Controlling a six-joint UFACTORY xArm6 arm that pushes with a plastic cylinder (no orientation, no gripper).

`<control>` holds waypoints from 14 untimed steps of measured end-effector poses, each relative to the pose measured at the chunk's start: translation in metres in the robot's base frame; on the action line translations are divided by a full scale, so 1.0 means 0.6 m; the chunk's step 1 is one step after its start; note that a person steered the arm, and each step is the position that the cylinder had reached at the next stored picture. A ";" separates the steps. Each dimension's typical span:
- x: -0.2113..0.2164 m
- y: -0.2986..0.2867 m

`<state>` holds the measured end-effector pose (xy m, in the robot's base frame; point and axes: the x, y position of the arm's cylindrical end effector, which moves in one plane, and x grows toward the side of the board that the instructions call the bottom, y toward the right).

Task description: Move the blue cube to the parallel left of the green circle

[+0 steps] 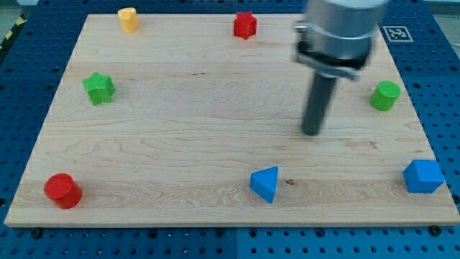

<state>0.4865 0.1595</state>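
The blue cube (422,176) sits near the board's bottom right corner. The green circle (385,95), a short green cylinder, stands at the right edge, above the cube. My tip (311,132) moves over the board right of centre, about a hundred pixels left of and slightly below the green circle, and well up and left of the blue cube. It touches no block.
A blue triangular block (265,183) lies below my tip near the bottom edge. A red cylinder (62,191) is at bottom left, a green star (99,88) at left, a yellow block (128,19) at top left, a red star (245,25) at top centre. The wooden board (180,144) lies on a blue pegboard.
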 end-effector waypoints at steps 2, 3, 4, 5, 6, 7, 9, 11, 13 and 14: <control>0.064 0.303; 0.107 0.308; 0.180 0.277; 0.187 0.271; 0.190 0.238; 0.170 0.234; 0.161 0.202; 0.155 0.139; 0.112 0.090; 0.101 0.039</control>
<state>0.5470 0.1827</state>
